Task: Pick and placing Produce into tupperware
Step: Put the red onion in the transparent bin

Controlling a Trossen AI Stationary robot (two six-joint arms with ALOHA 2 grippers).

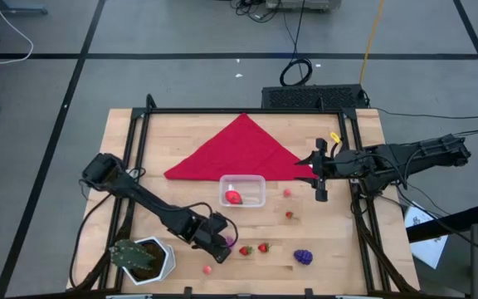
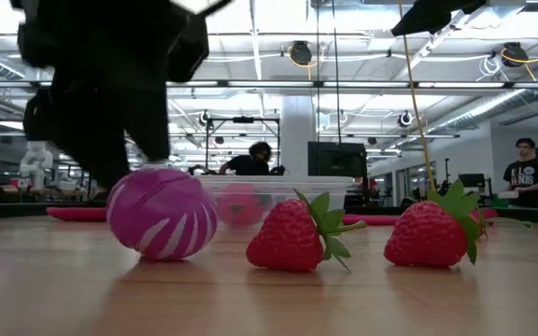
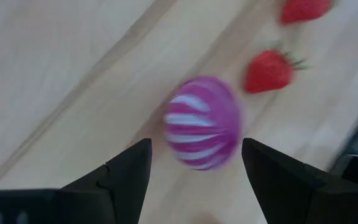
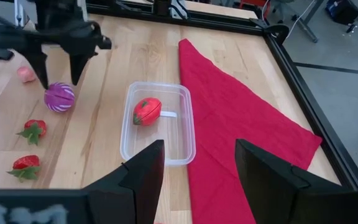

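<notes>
1. On the tabletop [image 1: 181, 141] the clear tub [image 1: 243, 191] stands in the middle, one red fruit already inside.
2. My left tool [image 1: 222, 241] hangs released just above the striped purple ball [image 3: 201, 122], which lies straight ahead between its fingers [image 3: 126, 171].
3. My right tool [image 1: 320, 170] waits released beyond the tub, far from the ball.

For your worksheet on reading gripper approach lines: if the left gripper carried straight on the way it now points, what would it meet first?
The left gripper, fingers open, would most likely meet the purple-and-white striped toy ball lying just beyond its fingertips on the wooden table; the exact gap is hard to judge.
</notes>
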